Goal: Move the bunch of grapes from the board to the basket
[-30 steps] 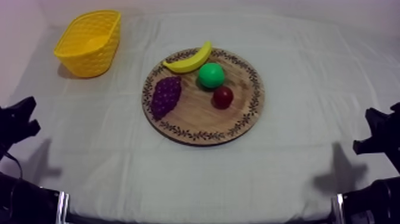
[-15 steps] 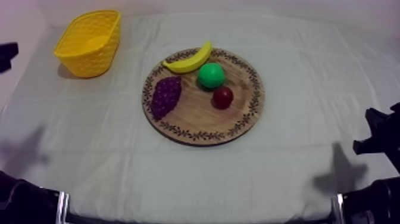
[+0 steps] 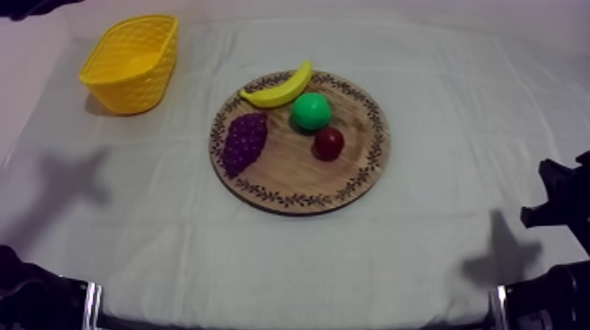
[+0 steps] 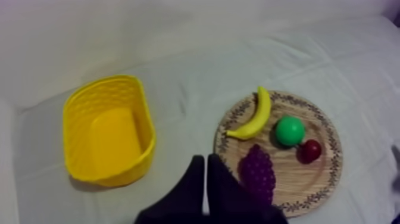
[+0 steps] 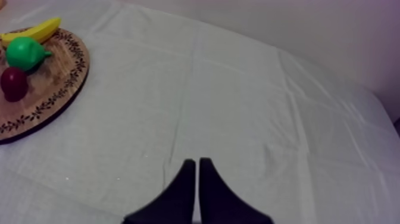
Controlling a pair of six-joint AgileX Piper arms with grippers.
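**Grapes not yet lifted, both hands empty**

Nearest, low at the right edge of the top view, the right hand (image 5: pixel 197 161) has its two fingers pressed together on nothing. It sits over bare cloth of the desk (image 3: pixel 290 272), well apart from the fruit.

In the middle of the desk lies the wooden board (image 3: pixel 294 195). The bunch of grapes (image 3: pixel 245 142) lies on the board's left part, just inside the patterned rim, and nothing touches it. To its right on the board are the small red fruit (image 3: pixel 329 142) and the pear (image 3: pixel 311 111), with the banana (image 3: pixel 281 88) along the far rim.

Farther off, at the upper left of the top view, the yellow basket (image 3: pixel 132 88) stands with nothing in it, well apart from the board. Beyond it, a dark part of the left arm (image 3: pixel 26 7) shows in the upper left corner. The left hand (image 4: pixel 206 157) is raised high near that corner. Its fingers are pressed together in a narrow wedge and hold nothing.

By this, no part of the task is done. A hand, most likely the left since the basket is on its side, has yet to spread its fingers and come down over the grapes. It must then pinch them, lift them clear of the board, carry them over the basket and let go.
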